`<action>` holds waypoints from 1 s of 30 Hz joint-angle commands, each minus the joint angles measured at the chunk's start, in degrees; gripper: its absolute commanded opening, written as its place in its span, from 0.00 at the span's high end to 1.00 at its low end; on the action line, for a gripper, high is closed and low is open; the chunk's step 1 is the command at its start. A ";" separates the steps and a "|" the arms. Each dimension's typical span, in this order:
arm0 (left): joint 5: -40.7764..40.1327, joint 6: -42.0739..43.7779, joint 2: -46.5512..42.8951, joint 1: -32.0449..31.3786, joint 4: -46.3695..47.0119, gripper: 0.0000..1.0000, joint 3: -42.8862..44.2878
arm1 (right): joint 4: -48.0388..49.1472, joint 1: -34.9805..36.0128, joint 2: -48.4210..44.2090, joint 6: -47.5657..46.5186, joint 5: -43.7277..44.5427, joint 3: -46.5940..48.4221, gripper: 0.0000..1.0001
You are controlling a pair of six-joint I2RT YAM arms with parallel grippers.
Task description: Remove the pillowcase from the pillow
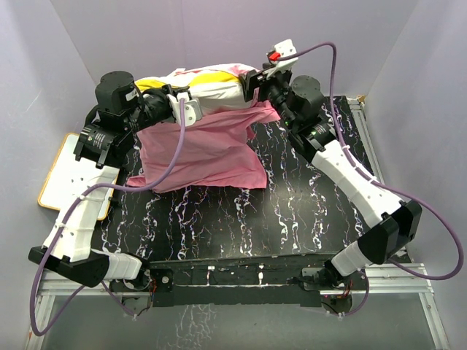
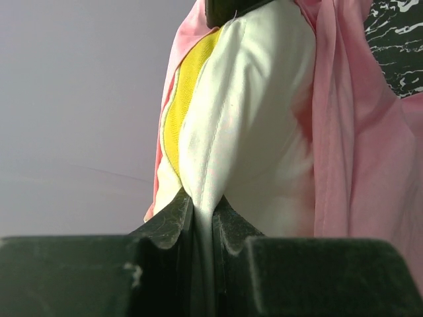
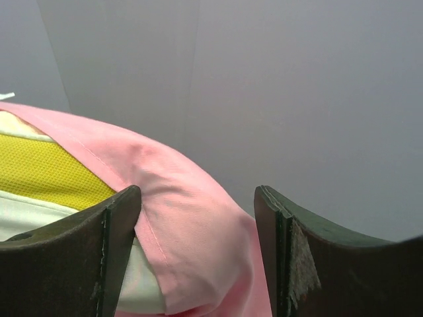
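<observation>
The white pillow (image 1: 208, 87) with its yellow band is held up off the table at the back. The plain pink pillowcase (image 1: 197, 149) hangs from it down to the black marbled table. My left gripper (image 1: 177, 98) is shut on a fold of the white pillow (image 2: 251, 119); the yellow band (image 2: 182, 99) shows beside it. My right gripper (image 1: 255, 86) is open at the pillow's right end, its jaws standing either side of a bulge of pillowcase (image 3: 192, 218). The yellow band (image 3: 46, 172) shows under the pink hem.
A white board with a yellow frame (image 1: 62, 171) lies at the table's left edge. Grey walls close in the back and sides. Purple cables loop from both arms. The table (image 1: 241, 219) has a black marbled top.
</observation>
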 commanded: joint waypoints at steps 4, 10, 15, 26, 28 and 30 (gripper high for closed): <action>2.73 1.86 -3.23 -0.08 3.08 1.00 1.39 | -2.80 -0.72 -0.47 -2.91 2.59 2.69 0.32; 3.85 1.79 -3.66 -0.08 2.32 1.00 1.24 | -3.79 -5.16 0.96 -2.45 6.85 4.33 0.40; 4.29 1.92 -4.18 -0.08 1.80 1.00 1.03 | -4.87 -6.66 1.88 -2.74 5.70 5.16 0.41; 4.67 3.12 -4.07 -0.08 2.17 1.00 0.54 | -5.87 -6.98 -4.83 0.13 -7.04 5.15 0.31; 4.88 3.04 -4.00 -0.08 2.18 1.00 0.69 | -6.77 -7.28 -4.31 0.84 -8.92 5.41 0.30; 4.87 2.96 -4.02 -0.08 2.40 1.00 0.69 | -9.00 -8.09 -2.61 2.14 -10.18 6.36 0.32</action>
